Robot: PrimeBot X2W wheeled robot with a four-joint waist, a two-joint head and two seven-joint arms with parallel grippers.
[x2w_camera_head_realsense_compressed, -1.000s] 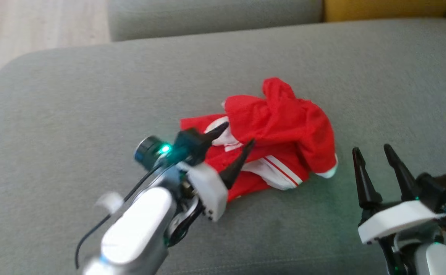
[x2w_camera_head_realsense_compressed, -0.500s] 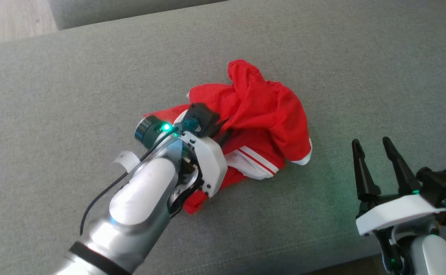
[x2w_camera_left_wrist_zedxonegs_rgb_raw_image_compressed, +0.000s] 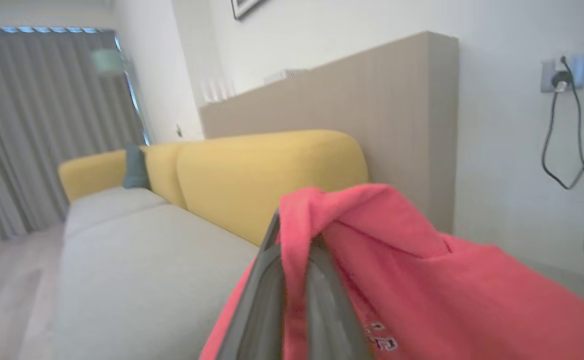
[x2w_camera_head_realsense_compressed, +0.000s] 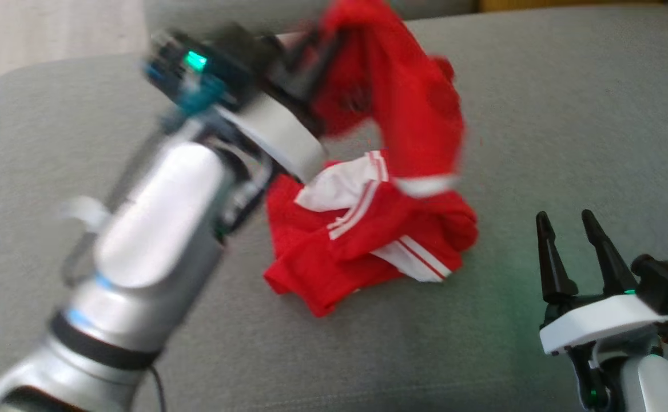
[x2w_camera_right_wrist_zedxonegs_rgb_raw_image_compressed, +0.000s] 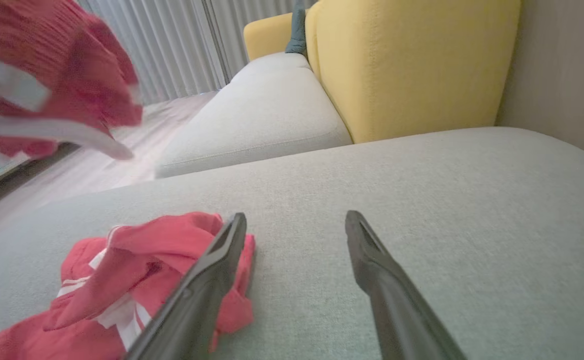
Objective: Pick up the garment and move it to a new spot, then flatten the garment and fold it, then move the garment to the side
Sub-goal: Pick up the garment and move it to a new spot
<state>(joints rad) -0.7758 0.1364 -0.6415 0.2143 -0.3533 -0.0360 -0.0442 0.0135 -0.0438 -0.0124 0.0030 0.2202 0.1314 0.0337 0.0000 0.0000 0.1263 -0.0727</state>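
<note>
My left end effector [x2w_camera_head_realsense_compressed: 318,50] is clamped on a fold of the red garment [x2w_camera_head_realsense_compressed: 362,252]. In the left wrist view the two dark fingers [x2w_camera_left_wrist_zedxonegs_rgb_raw_image_compressed: 259,305] stand narrow, with a ridge of red cloth pinched between them and draped over the tips. This arm is blurred in the head view. It holds the pinched part up above the grey sofa seat [x2w_camera_head_realsense_compressed: 568,114], over toward the seat's far edge.

From there the cloth hangs down in a long red band with a white hem. Another garment, red with white stripes, lies crumpled on the seat around its middle. I cannot tell which part of the held garment the fingers have.

My right end effector [x2w_camera_head_realsense_compressed: 566,223] sits near the seat's near right corner. Its fingers are spread wide and point toward the far edge, with nothing between them. In the head view it is apart from the heap, off to the heap's right. The right wrist view shows the heap low on its left and a yellow backrest [x2w_camera_right_wrist_zedxonegs_rgb_raw_image_compressed: 412,65] past the seat's far edge.
</note>
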